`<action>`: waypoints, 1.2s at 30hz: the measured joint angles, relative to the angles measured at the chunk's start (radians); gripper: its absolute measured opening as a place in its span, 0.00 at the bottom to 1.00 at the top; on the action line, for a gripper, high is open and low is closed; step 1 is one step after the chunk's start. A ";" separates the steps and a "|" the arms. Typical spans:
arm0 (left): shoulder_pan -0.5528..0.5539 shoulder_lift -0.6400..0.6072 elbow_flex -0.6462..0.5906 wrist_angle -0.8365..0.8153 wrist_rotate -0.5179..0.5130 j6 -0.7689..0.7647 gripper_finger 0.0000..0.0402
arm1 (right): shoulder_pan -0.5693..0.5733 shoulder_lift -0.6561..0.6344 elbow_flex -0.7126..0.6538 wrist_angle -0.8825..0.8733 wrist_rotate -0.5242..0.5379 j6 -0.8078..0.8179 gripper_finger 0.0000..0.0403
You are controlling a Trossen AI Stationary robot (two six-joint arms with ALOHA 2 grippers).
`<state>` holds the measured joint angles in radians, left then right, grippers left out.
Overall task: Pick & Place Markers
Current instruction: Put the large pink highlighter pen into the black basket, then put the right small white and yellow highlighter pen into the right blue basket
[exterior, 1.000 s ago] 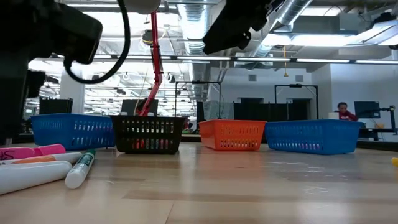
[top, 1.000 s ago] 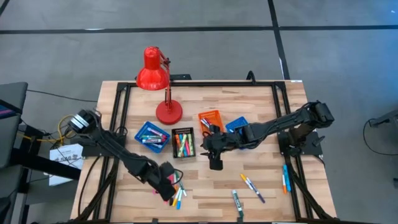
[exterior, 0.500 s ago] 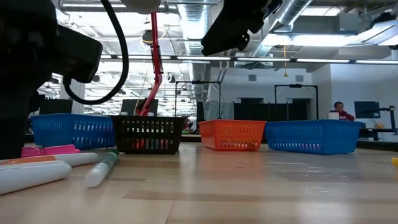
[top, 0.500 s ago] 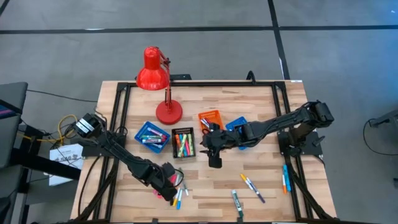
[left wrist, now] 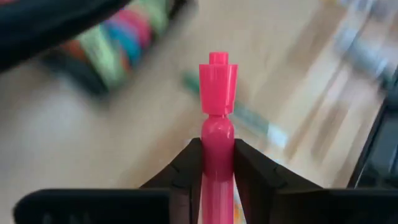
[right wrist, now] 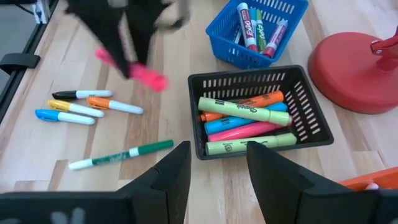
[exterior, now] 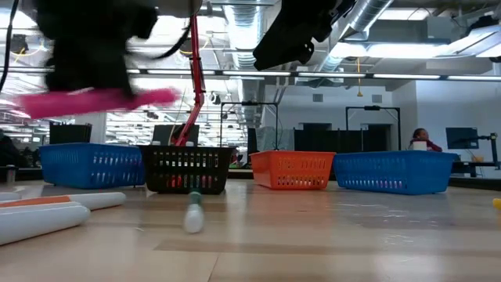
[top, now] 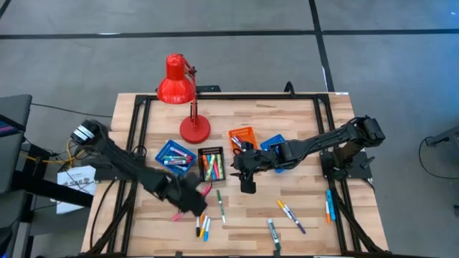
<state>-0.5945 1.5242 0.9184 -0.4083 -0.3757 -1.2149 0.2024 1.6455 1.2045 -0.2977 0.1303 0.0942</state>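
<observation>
Gripping a pink marker between its two fingers, the left hand hangs above the worktop, just in front of the black tray. In the left wrist view the marker's long axis runs straight out past the fingertips, cap end leading, with its rear part showing between the fingers. In the low view the same marker lies level and crosswise, well clear of the wood, smeared by motion so its ends are hard to make out. The right wrist view shows it slanting, the bright end toward the black tray.

Loose markers lie below the left hand: a green marker with its long axis running roughly front to back, and a small cluster of blue and orange ones near the front edge, too small to sort apart from above. More lie toward the right: a pair set diagonally, a green-and-white one cut off near the front edge, and two beside the right rail.

The black tray holds highlighters lying side by side; the blue tray holds several dry-erase markers.

The right hand hovers by the orange tray, fingers parted with nothing between them. The red lamp stands at the back.
</observation>
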 joint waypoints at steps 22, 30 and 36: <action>0.443 -0.017 -0.057 0.009 -0.049 0.254 0.28 | -0.008 0.000 0.000 -0.016 0.000 0.002 0.35; 0.434 -0.083 -0.056 0.052 -0.048 0.410 0.34 | -0.001 0.004 0.000 -0.067 0.002 0.157 0.37; 0.389 -0.215 -0.060 0.079 -0.047 0.592 0.32 | 0.061 0.072 0.000 -0.197 0.006 0.446 0.36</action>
<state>-0.2050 1.3088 0.8580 -0.3295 -0.4229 -0.6228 0.2638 1.7173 1.2046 -0.4951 0.1368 0.5404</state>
